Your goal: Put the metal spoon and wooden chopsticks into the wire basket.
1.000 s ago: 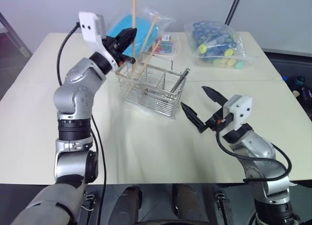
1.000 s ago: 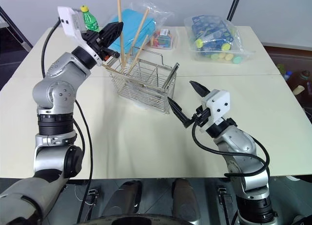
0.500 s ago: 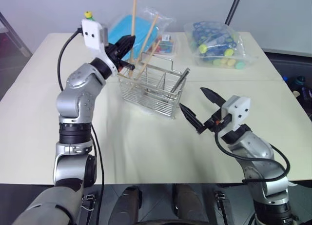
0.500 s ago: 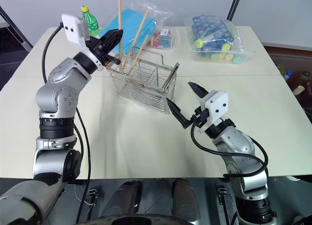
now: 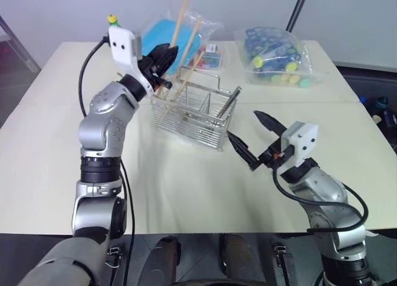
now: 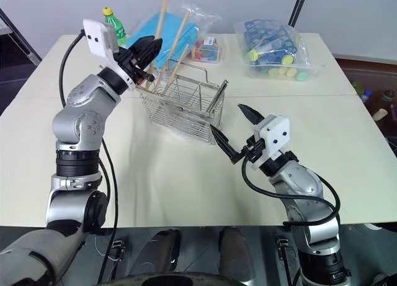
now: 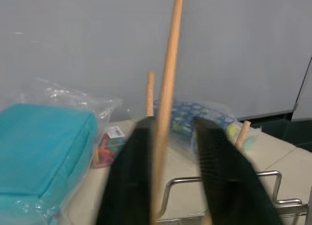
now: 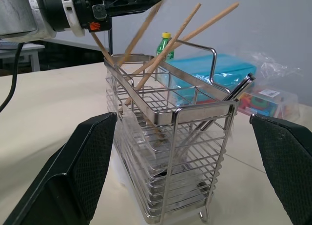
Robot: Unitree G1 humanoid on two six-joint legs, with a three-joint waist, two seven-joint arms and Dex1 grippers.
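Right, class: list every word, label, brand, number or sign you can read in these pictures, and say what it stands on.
No text can be read.
White label on the small box of coloured pieces: too small to read.
Green bottle's label: too blurred.
Patterned bag: print unreadable.

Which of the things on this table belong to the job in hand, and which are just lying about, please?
Part of the job:
wire basket
wooden chopsticks
metal spoon

Just lying about:
bag with a teal pack
bag of colourful toys
small box of coloured pieces
green bottle
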